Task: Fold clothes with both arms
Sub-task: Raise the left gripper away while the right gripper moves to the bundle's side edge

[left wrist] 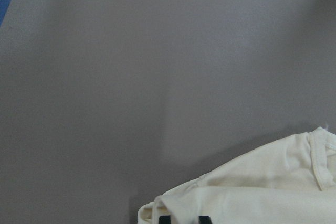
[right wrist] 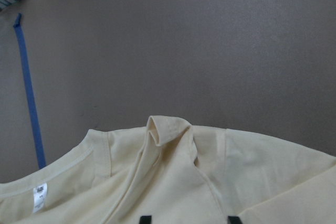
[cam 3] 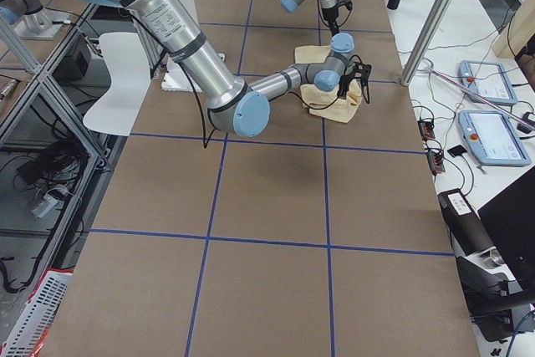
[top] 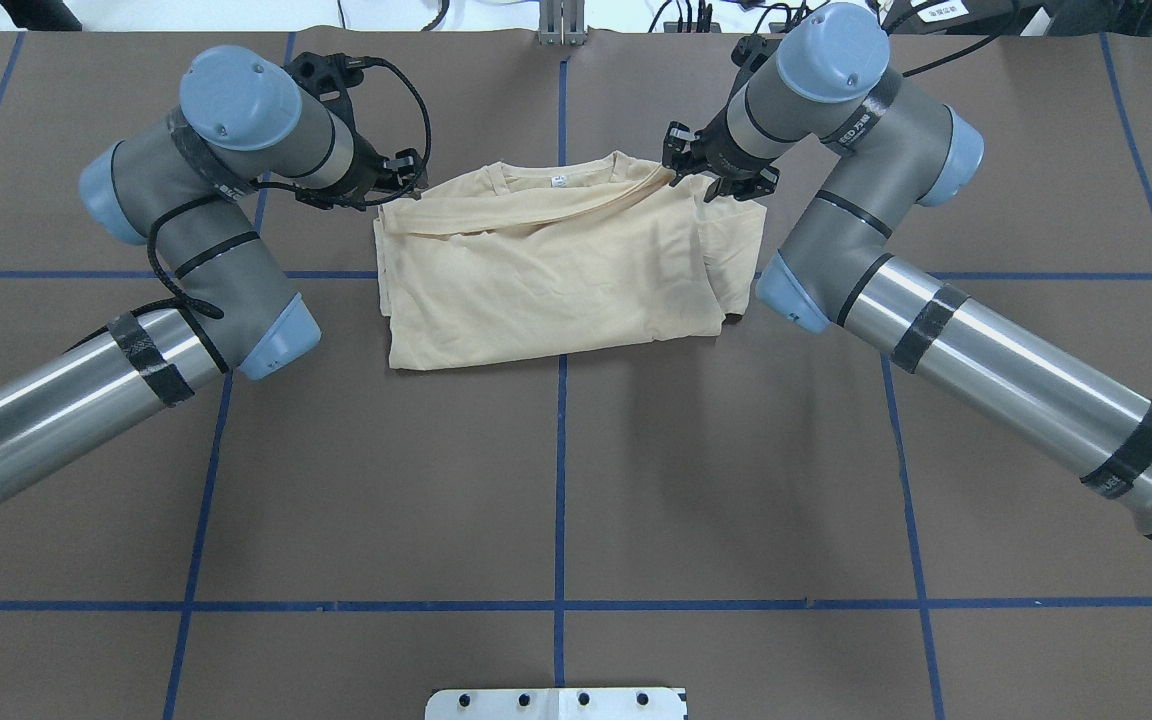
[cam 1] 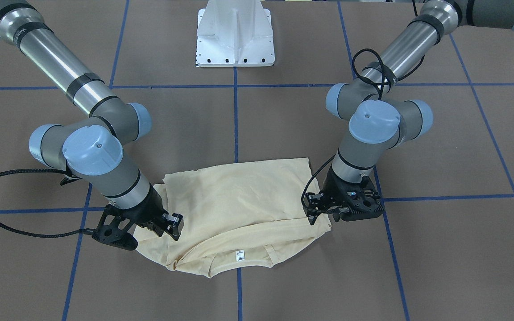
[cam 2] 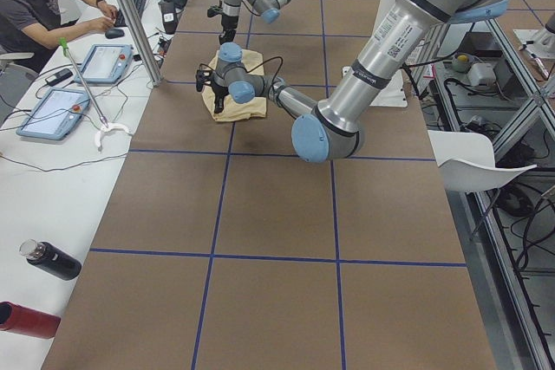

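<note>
1. Cream-yellow thin knit to deal with: the shirt [top: 556, 270], lying partly folded, plain side up, on the brown worktop [top: 556, 480], well apart from the white pedestal [cam 1: 235, 35].
2. Left end effector [top: 396, 185] at one shoulder corner, fingertips [left wrist: 205, 219] over the cloth; not possible to say whether really pinching. Danger of catching only the top layer and leaving the lower layers behind.
3. Right end effector [top: 721, 178] at the other shoulder corner, fingertips [right wrist: 233, 219] spread well apart over flat cloth, apparently gripping nothing, a small raised peak of cloth just ahead. Danger of pushing this wrinkle forward while closing, instead of taking the corner.
4. With firm grip on one side only: probably dragging and twisting the shirt across the worktop, hence a crooked fold.
5. With unequal height or speed of the two end effectors: danger of stretching the neck edge tight, or of pulling out the layers already folded in.
6. Black cable [cam 1: 312, 180] hanging just beside the shirt edge near the left wrist: possible snagging during the lift.
</note>
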{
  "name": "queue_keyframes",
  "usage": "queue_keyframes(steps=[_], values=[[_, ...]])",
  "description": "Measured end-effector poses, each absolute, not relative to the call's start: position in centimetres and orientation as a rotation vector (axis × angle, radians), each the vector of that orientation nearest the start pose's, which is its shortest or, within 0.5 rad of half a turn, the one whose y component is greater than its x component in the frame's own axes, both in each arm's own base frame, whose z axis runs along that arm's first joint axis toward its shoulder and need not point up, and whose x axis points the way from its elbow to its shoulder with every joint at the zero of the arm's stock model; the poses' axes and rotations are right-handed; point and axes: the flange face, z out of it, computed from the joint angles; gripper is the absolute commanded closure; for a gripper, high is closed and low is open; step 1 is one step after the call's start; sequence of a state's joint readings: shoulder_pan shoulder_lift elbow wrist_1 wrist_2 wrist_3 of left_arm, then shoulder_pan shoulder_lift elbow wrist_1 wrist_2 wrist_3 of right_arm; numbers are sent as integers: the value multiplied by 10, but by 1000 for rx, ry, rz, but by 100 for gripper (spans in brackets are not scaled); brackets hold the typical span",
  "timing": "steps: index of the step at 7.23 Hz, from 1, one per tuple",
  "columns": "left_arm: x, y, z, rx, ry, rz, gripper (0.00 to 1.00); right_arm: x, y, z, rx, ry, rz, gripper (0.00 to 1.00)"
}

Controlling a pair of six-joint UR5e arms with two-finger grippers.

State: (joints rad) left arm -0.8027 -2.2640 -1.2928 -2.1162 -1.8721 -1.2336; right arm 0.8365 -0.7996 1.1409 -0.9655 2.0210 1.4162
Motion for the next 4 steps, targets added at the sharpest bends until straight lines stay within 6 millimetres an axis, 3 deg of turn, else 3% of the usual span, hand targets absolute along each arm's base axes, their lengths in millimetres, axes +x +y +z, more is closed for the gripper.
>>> queue_keyframes(steps=[2, 4], values=[[425, -602, 294, 297, 1000, -271, 0, -447, -638, 301, 37, -1073, 372, 0], [396, -581, 278, 285, 1033, -257, 0, -425, -602, 317, 18, -1099, 346, 0]])
